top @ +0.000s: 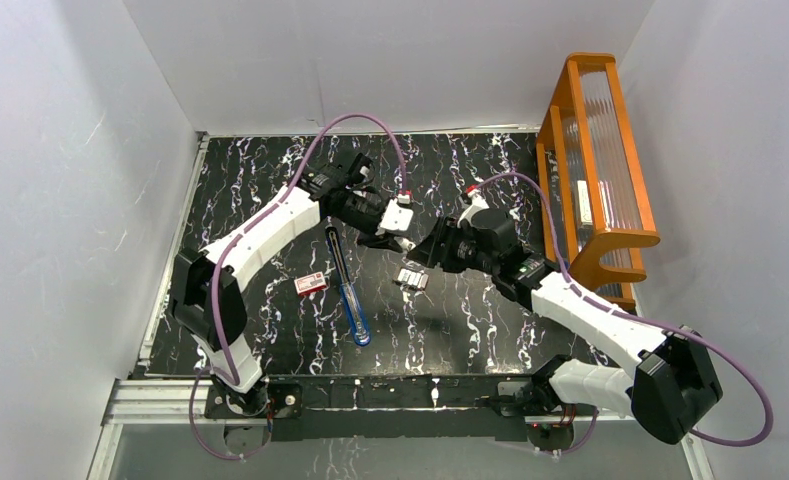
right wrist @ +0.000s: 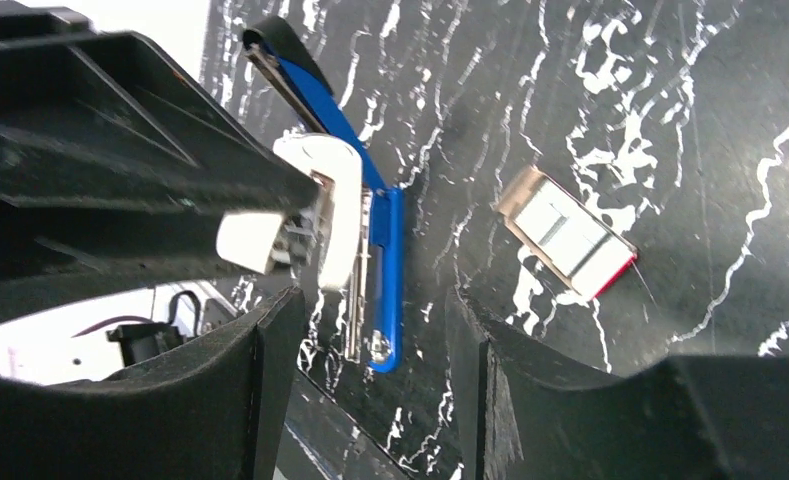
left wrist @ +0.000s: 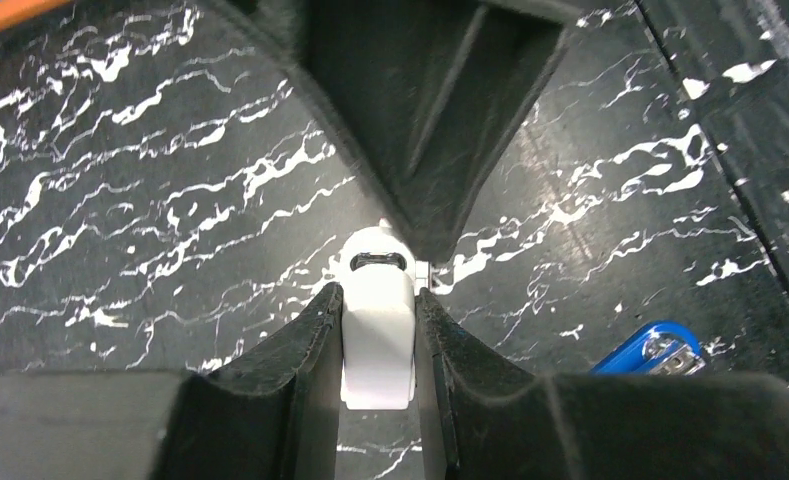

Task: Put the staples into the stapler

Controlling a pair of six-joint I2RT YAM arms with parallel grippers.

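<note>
The blue stapler point(top: 351, 305) lies opened out flat at the table's middle left, its black base point(top: 334, 250) pointing away. My left gripper point(left wrist: 378, 293) is shut on a white plastic piece point(left wrist: 377, 330). In the right wrist view that piece point(right wrist: 332, 205) is held in the air, overlapping the stapler's blue arm point(right wrist: 387, 270) below. My right gripper point(right wrist: 375, 300) hangs open and empty just right of the stapler. The staples' open tray point(top: 411, 277) point(right wrist: 567, 235) lies below it, and the red-and-white sleeve point(top: 312, 283) lies left of the stapler.
An orange wooden rack point(top: 595, 160) with ribbed clear panels stands at the table's right edge. White walls close in the left, back and right. The two gripper heads point(top: 400, 240) are close together over the middle. A metal rail point(top: 370, 392) runs along the near edge.
</note>
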